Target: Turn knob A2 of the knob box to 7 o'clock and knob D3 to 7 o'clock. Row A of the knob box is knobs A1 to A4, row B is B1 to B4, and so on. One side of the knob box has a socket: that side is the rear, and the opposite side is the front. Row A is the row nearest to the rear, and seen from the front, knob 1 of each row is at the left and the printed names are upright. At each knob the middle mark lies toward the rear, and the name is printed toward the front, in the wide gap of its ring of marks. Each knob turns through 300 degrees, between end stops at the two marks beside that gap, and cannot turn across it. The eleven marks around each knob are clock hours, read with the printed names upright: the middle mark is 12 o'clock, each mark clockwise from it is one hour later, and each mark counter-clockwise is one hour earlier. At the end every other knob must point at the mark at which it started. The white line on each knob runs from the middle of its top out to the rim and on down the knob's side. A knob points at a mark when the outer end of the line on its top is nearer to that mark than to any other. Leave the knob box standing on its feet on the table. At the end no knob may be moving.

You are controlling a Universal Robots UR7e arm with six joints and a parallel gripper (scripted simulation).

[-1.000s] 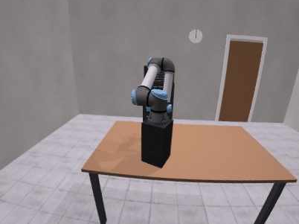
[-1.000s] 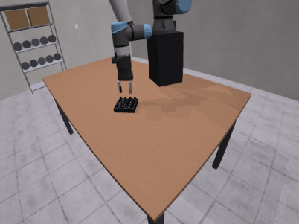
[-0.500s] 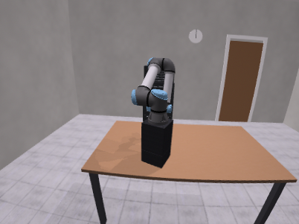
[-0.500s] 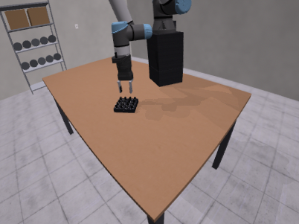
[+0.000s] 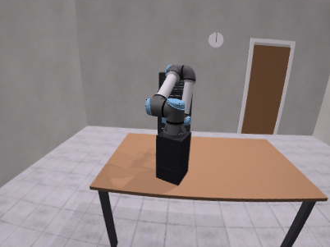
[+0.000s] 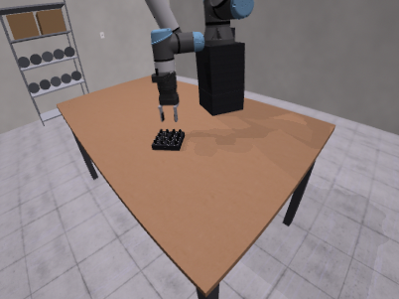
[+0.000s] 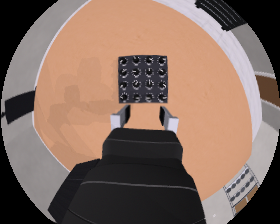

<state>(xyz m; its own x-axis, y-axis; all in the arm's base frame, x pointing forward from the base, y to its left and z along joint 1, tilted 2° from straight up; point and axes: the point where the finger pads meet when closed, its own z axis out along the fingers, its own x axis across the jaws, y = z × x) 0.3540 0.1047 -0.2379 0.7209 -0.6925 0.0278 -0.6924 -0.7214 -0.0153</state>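
Note:
The knob box (image 6: 167, 138) is a small black square box with a grid of dark knobs, standing on the brown table. In the wrist view the knob box (image 7: 144, 80) lies just beyond the fingertips, and white lines show on its knobs, but the names are too small to read. My gripper (image 6: 169, 114) points down, a little above the box and toward its edge nearest the pedestal. It is open and empty; the gripper (image 7: 145, 117) shows two pale fingers spread apart. In the top view the box and gripper are hidden behind the arm's black pedestal (image 5: 172, 157).
The black pedestal (image 6: 221, 76) stands on the table behind the box. A metal shelf (image 6: 45, 54) with boxes and round discs stands off the table at the left. A brown door (image 5: 264, 88) is in the far wall.

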